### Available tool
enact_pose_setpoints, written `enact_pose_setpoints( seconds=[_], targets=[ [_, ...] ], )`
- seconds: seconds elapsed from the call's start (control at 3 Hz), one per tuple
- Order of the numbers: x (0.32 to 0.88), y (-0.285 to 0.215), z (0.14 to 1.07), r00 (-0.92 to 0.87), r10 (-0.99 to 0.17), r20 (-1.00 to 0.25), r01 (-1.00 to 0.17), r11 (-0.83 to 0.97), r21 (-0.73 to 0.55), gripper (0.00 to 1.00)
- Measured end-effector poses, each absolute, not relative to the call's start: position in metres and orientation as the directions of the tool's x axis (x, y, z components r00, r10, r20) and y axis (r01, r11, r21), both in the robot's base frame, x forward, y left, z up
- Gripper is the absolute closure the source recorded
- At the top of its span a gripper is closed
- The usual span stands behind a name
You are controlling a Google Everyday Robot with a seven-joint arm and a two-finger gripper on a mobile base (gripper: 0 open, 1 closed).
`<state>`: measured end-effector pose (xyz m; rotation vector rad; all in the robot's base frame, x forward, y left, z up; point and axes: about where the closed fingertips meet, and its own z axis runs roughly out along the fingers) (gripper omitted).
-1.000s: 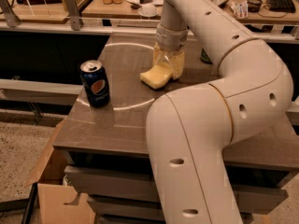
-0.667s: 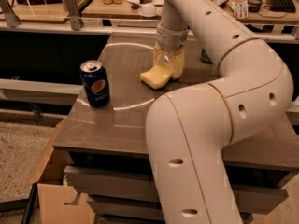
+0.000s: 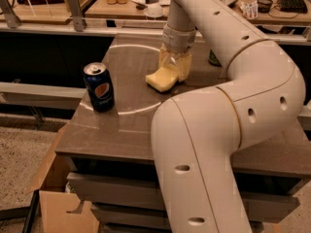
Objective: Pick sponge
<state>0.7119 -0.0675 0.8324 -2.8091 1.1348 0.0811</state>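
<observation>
My gripper [image 3: 176, 68] is low over the sponge's [image 3: 159, 79] far end, w/ its long axis running out toward the can [image 3: 98, 86]; can't tell if it's clamped yet.

The only marking I can make out is a round red, white and blue emblem on the side of the dark blue can [image 3: 99, 87], which stands on the table [image 3: 121, 130]. I cannot read any lettering on it. The gripper [image 3: 175, 68] sits at the sponge [image 3: 160, 79], mid-table.
</observation>
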Motion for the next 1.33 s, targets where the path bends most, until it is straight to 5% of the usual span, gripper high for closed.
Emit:
enact_pose_setpoints(
  seconds=[0.33,0.67,1.33],
  targets=[
    [0.712,-0.068,0.833,0.718,-0.690,-0.091,-0.696,-0.714,-0.082,0.66],
    [0.711,-0.068,0.834,0.715,-0.692,-0.095,-0.699,-0.710,-0.088,0.97],
    [0.691,-0.077,0.861,0.677,-0.710,-0.195,-0.736,-0.648,-0.197,1.00]
  ],
)
